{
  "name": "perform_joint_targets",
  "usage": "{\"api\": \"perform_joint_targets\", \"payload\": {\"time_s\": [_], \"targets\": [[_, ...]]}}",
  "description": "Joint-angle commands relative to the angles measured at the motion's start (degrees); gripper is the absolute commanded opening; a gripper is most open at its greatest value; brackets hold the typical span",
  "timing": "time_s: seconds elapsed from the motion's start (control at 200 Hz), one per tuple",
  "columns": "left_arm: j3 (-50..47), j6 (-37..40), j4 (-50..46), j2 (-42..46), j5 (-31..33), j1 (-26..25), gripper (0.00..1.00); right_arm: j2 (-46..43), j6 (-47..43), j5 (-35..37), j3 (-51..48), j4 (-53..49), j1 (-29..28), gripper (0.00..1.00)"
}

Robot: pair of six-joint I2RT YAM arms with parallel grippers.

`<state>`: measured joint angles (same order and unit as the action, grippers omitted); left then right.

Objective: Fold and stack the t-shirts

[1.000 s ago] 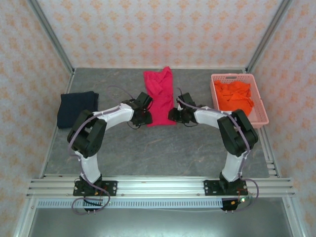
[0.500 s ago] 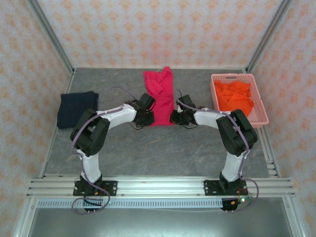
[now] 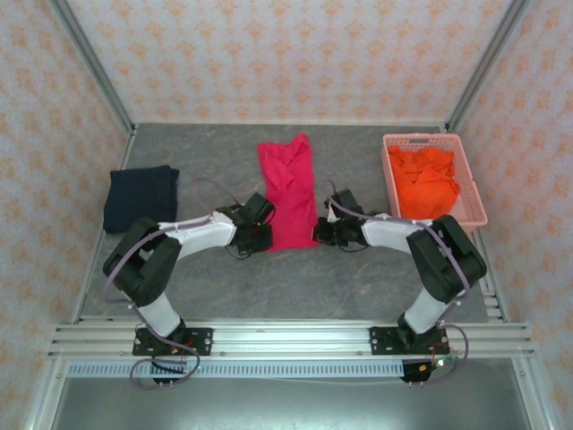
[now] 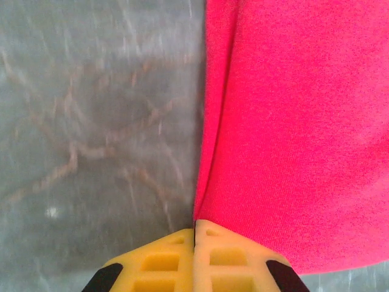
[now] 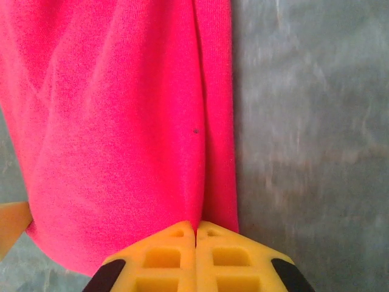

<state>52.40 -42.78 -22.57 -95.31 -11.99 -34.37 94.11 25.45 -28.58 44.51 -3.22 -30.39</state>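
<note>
Top external view: on the far left of the grey desk (image 3: 295, 278) lies the dark navy t-shirt (image 3: 141, 197). It is folded into a neat square, well apart from the right arm. Next comes the left gripper (image 3: 265, 236), down low at the near left corner of the crimson-pink t-shirt (image 3: 288, 188). That shirt lies flat in the middle of the desk as a long strip that runs away from the arms, with some wrinkles at its far end. The right gripper (image 3: 319, 235) is down low at the shirt's near right corner. On the far right stands the pink basket (image 3: 476, 199), and the orange t-shirt (image 3: 427, 175) is bunched up inside it.

In the left wrist view, the left gripper (image 4: 194, 234) has its two yellow fingers pressed tight together. They pinch the left edge of the crimson-pink t-shirt (image 4: 292, 134) close to its near hem, and bare desk (image 4: 91, 121) lies to the left.

In the right wrist view, the right gripper (image 5: 196, 234) is closed tight too, pinching the right edge of the same shirt (image 5: 121, 121). The cloth spreads to the left, and bare desk (image 5: 304, 121) lies to the right.
</note>
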Motion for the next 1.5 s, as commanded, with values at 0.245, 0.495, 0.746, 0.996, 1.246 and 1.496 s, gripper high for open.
{"api": "perform_joint_targets", "payload": {"time_s": [0.245,0.495,0.746,0.996,1.246,1.496], "targets": [[-4.48,-5.45,-4.3,9.57,5.41,-2.9,0.06,-13.28,6.19,4.4,-7.42,-3.34,-3.5,0.12],[-4.03,-3.75,-7.36,13.51,5.63,-2.9,0.36,-22.31,12.2,8.74,-9.4,-6.35,-3.45,0.42],[-11.02,-5.52,2.28,13.86,-1.15,-2.9,0.57,-22.11,24.36,-0.43,-18.91,9.79,-3.77,0.42],[-11.49,-5.13,6.48,10.68,-1.56,-2.82,0.47,-16.64,27.45,-1.94,-19.84,16.06,-5.29,0.4],[-11.53,-5.63,7.76,8.67,-2.51,-2.81,0.43,-12.86,28.22,-3.38,-19.36,18.49,-5.47,0.4],[-10.92,-5.54,8.63,6.73,-2.7,-2.81,0.39,-11.75,28.47,-4.35,-19.69,19.65,-5.64,0.39]]}}
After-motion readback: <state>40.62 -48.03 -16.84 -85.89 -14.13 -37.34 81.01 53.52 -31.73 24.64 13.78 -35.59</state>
